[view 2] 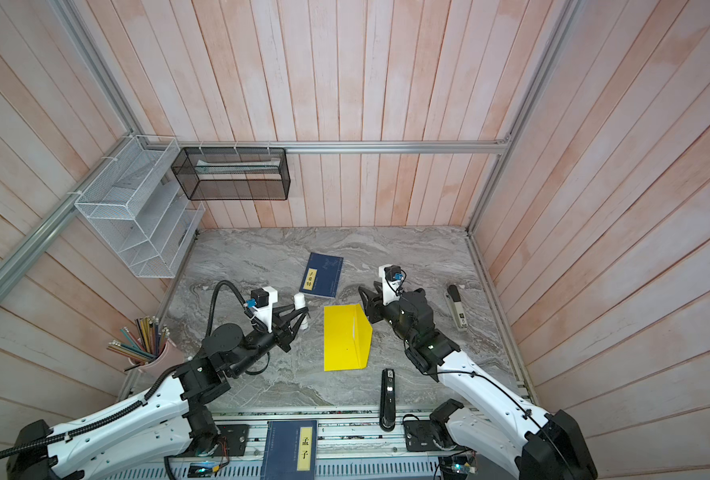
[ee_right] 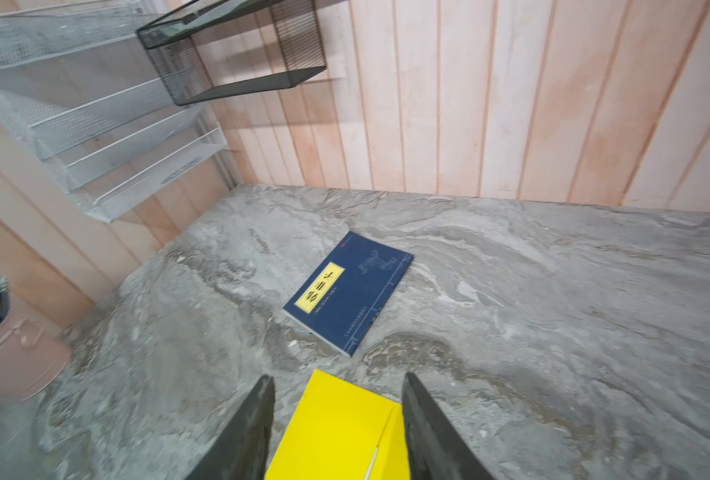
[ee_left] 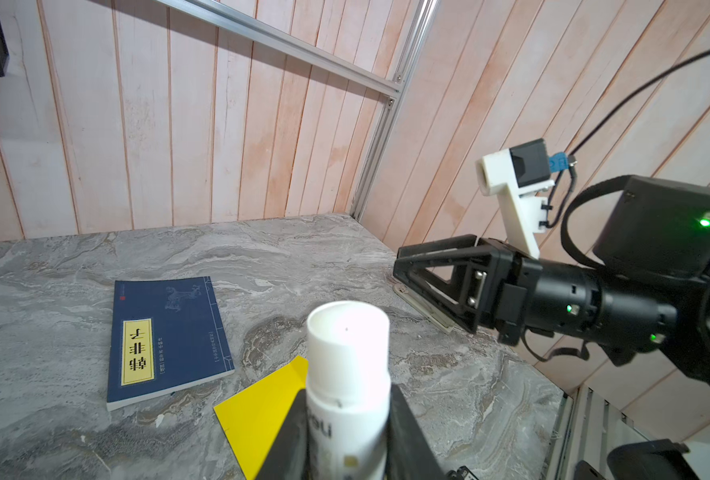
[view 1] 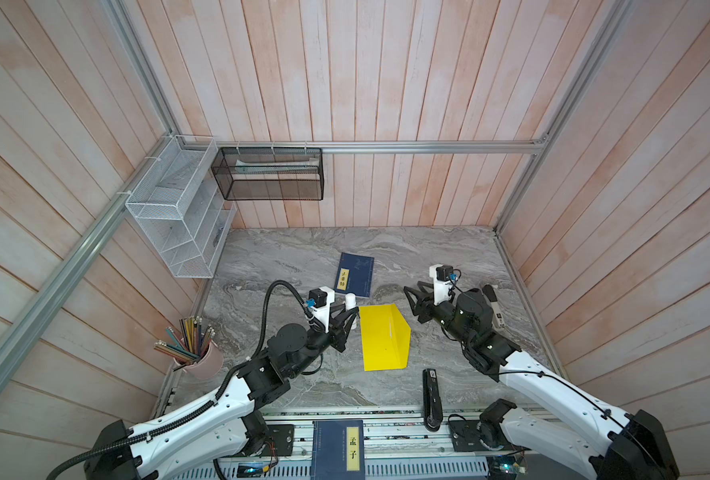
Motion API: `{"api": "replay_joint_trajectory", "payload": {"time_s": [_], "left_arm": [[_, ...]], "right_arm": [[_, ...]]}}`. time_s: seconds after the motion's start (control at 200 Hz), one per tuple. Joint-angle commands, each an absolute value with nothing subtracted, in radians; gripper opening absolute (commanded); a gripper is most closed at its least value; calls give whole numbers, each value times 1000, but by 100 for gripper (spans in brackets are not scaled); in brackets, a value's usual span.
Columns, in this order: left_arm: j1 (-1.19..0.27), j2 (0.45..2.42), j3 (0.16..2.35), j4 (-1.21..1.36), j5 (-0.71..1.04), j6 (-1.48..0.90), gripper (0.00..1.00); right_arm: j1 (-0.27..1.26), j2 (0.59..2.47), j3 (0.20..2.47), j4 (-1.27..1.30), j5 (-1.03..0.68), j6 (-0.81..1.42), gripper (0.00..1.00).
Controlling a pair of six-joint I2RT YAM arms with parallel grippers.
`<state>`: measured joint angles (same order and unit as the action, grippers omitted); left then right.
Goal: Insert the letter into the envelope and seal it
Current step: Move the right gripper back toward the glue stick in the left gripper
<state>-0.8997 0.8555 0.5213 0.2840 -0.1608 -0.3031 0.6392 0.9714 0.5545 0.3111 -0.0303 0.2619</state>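
- Left gripper [view 1: 351, 318] pinches a white glue stick [view 1: 350, 300], envelope [view 1: 384, 337] just beside.
- Right gripper [ee_right: 336, 419] spread over envelope corner — thin, floppy; I'd take the flap [view 1: 401, 332] edge.

Both arms had white shells, black joints and black triangular-framed grippers; the left arm [view 1: 203, 407] carried ribbed black conduit, the right arm [view 1: 552, 386] a thin cable.

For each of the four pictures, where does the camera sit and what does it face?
Top views: high above, facing down on both arms, the envelope and the table.
Left wrist: faces a white glue stick held in its jaws, the blue book and the right gripper.
Right wrist: faces the envelope between its open jaws.
All views share book and envelope.
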Motion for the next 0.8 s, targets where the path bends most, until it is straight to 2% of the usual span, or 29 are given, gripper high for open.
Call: {"api": "replay_joint_trajectory", "payload": {"time_s": [0.0,0.455,0.795], "left_arm": [[-903,863,560,314,-230,-311,0],[-895,902,602,364,-273,-311,0],[-851,895,594,408,-213,-331,0]], "right_arm": [[712,954,528,365,-90,279,50],[924,990,442,585,-160,350,47],[956,982,445,634,-160,396,45]]}}
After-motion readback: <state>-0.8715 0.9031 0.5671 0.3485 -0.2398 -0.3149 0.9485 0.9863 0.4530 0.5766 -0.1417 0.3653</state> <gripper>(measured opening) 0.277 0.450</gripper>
